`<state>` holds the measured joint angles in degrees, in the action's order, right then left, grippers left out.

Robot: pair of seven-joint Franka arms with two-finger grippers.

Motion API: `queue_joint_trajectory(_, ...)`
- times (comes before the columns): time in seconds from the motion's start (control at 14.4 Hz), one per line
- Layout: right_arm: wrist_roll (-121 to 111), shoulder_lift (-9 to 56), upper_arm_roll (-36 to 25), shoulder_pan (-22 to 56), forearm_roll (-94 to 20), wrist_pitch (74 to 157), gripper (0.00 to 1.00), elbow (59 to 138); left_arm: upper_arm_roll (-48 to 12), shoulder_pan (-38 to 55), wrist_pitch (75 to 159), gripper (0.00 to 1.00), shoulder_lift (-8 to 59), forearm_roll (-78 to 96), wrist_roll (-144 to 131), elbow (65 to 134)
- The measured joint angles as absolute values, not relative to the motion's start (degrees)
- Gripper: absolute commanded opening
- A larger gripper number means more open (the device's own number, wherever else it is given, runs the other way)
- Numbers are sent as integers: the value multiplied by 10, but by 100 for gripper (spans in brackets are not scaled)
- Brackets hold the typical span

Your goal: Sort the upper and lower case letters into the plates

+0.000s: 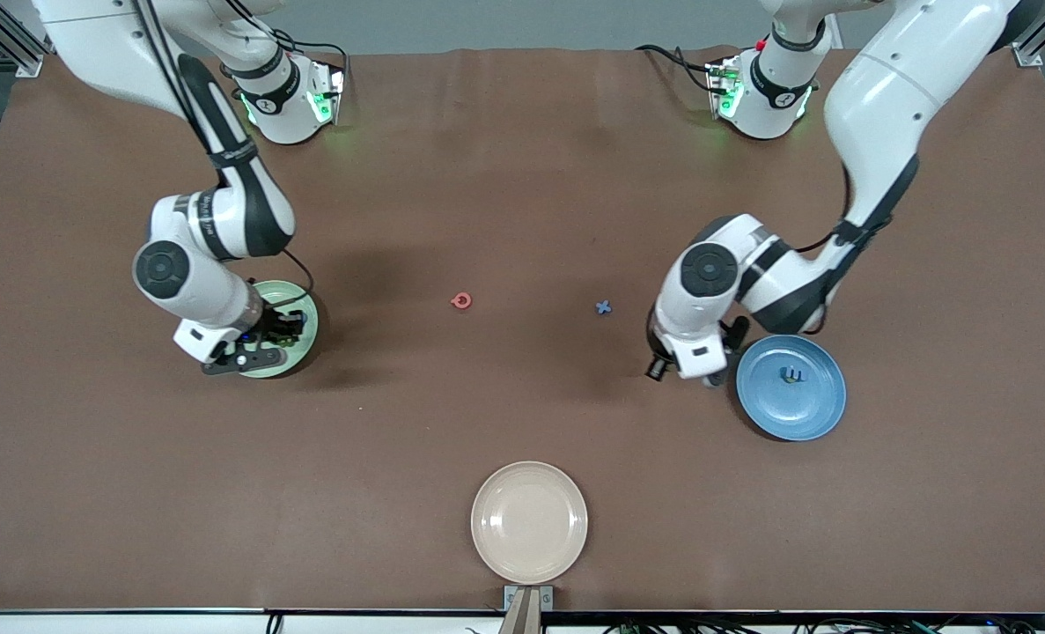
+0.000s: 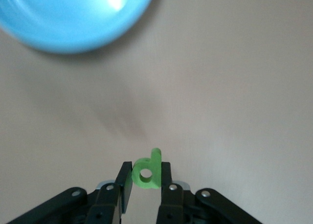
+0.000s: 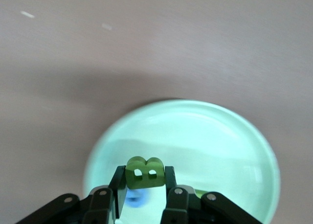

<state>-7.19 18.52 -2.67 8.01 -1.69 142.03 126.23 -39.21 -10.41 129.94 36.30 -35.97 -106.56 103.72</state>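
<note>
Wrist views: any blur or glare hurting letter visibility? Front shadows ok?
Left wrist view: blue plate smeared with a glare patch, table soft, but the green d in the left gripper is sharp. Right wrist view: pale green plate washed out by glare; the green B in the right gripper is crisp. Front view: sharp, soft arm shadows on the table.

Pale green plate, blue plate, green letters.
</note>
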Motion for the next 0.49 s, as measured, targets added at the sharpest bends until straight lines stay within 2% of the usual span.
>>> queue_joint_trajectory(0.14,-105,185,-27,52,-17,1453,0,1292,-392,-149,1287,0,342,-360,-1011,1044)
queue_joint_trajectory(0.49,-109,190,-15,52,-17,1480,1,1309,-391,-245,1285,1,331,-360,-907,1085)
